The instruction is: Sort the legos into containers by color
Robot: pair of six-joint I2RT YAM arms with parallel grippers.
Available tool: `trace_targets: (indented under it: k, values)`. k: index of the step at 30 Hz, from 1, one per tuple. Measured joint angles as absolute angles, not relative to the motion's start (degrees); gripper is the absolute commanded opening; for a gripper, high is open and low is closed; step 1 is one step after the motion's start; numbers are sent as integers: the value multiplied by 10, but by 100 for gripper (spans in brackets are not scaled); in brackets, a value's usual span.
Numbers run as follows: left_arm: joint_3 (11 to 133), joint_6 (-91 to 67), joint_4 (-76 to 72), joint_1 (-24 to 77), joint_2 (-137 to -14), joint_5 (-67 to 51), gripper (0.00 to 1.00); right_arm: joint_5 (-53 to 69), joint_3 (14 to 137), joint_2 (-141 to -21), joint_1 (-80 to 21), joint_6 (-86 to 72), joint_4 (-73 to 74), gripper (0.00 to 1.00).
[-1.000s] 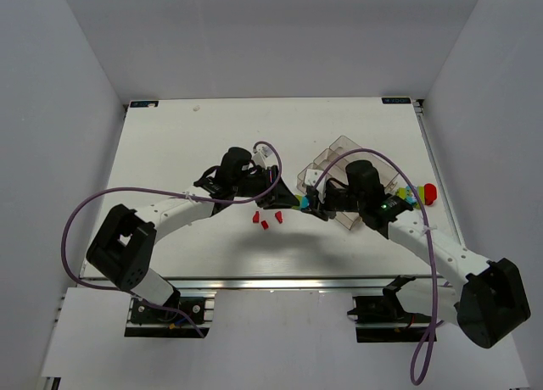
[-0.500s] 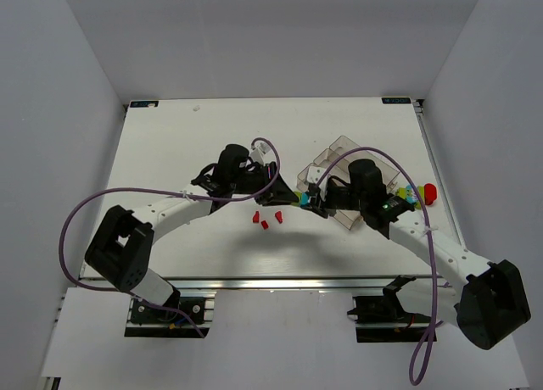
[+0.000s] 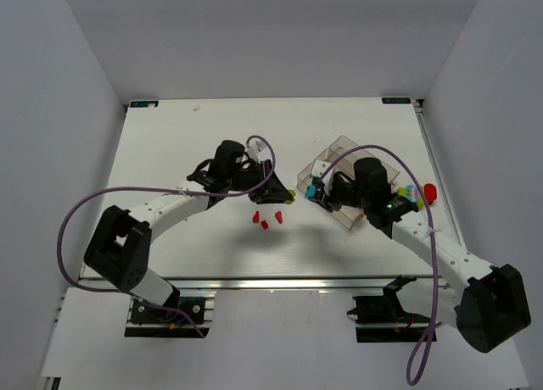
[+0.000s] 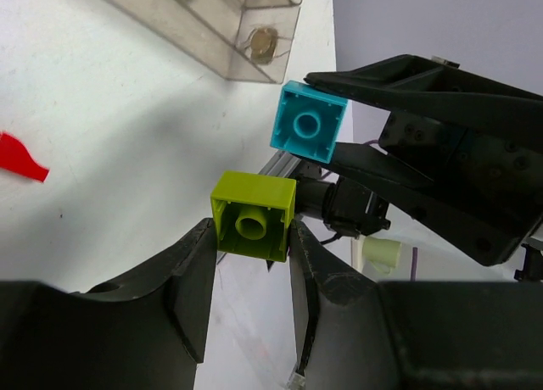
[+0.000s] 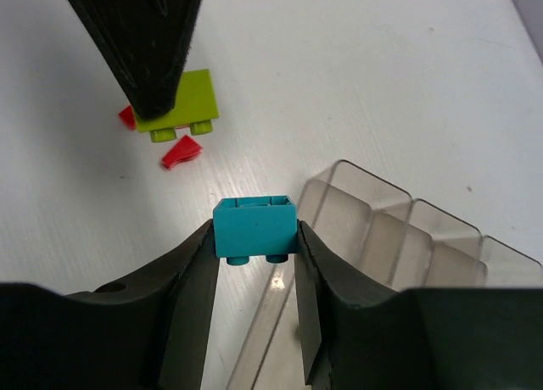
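Left gripper (image 4: 250,247) pinches a yellow-green brick (image 4: 253,214) by its two sides, its fingers only partly closed with the brick filling the gap. The right gripper (image 5: 254,242) holds a blue brick (image 5: 254,227) the same way. A second ago the two bricks were pressed together in one clump between the grippers. Now they have come apart, with a gap between them. The green one has gone a bit to the left, and the blue one has moved right to the left edge of the clear tray (image 3: 339,146). Both bricks are up off the white table (image 3: 187,144). Three small red pieces (image 3: 265,219) lie on the table near the green brick, where they were before.
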State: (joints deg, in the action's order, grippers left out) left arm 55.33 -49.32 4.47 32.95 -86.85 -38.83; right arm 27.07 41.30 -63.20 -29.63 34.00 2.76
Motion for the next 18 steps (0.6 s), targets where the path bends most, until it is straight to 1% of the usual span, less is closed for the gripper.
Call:
trace_targets:
  k: [6, 11, 18]
  values:
    - [648, -462, 74, 336, -915, -369, 0, 175, 413, -614, -271, 319, 5, 0]
    - [744, -438, 88, 347, -1020, -353, 0, 122, 413, -600, -213, 298, -8, 0]
    - [837, -422, 136, 378, -1171, -321, 0, 107, 412, -598, -163, 271, -15, 0]
